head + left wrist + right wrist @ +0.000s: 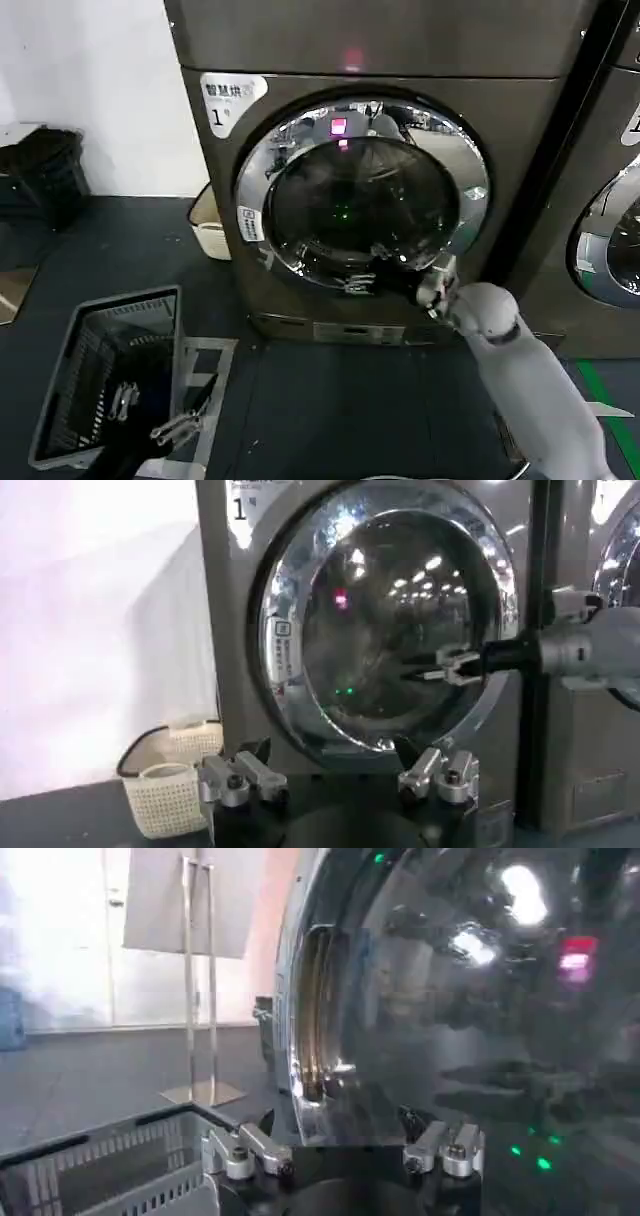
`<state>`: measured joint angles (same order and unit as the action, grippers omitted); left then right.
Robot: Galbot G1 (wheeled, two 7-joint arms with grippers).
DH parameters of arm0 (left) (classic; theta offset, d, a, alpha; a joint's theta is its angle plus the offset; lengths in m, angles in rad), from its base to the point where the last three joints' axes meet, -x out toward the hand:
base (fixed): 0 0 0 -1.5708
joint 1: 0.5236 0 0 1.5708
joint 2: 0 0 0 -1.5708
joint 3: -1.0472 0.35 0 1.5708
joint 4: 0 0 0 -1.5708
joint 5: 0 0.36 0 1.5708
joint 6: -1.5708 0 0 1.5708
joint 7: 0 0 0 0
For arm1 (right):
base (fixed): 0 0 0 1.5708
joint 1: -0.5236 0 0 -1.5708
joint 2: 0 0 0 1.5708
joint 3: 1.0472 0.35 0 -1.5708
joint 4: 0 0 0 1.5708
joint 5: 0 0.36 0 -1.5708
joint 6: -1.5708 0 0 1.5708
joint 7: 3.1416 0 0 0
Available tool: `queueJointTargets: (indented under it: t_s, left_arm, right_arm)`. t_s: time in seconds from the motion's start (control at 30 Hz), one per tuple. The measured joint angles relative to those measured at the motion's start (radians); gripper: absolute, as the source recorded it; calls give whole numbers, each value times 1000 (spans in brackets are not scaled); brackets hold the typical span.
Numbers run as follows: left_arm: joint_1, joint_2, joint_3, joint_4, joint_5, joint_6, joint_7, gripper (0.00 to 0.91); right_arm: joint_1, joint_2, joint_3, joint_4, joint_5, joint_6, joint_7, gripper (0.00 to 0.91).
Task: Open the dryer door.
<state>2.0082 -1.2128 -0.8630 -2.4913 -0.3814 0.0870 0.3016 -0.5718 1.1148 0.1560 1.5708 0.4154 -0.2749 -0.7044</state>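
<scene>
The dryer door (360,195) is a round porthole with a wide chrome ring and dark glass, on the machine with the white "1" sticker (228,100). In the head view it lies flat against the machine front. My right gripper (436,287) is at the door's lower right rim. In the right wrist view this gripper (336,1124) is open, and the chrome rim's edge (318,1018) and dark glass (480,998) stand close in front of its spread fingers. My left gripper (182,420) hangs low at the left, open (335,755), well back from the door (390,620).
A grey slatted basket (100,380) sits on the dark floor at the front left. A white basket (208,225) stands against the wall beside the dryer. A neighbouring machine (610,230) with its own chrome door stands to the right. A metal stand (195,978) rises behind.
</scene>
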Motion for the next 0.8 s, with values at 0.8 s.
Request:
queueJointTargets:
  t_s: [0.8]
  left_arm:
    - [0, -21, 5, -6, 1, 7, 4, 907]
  right_arm:
    - [137, 121, -135, -115, -10, 7, 4, 907]
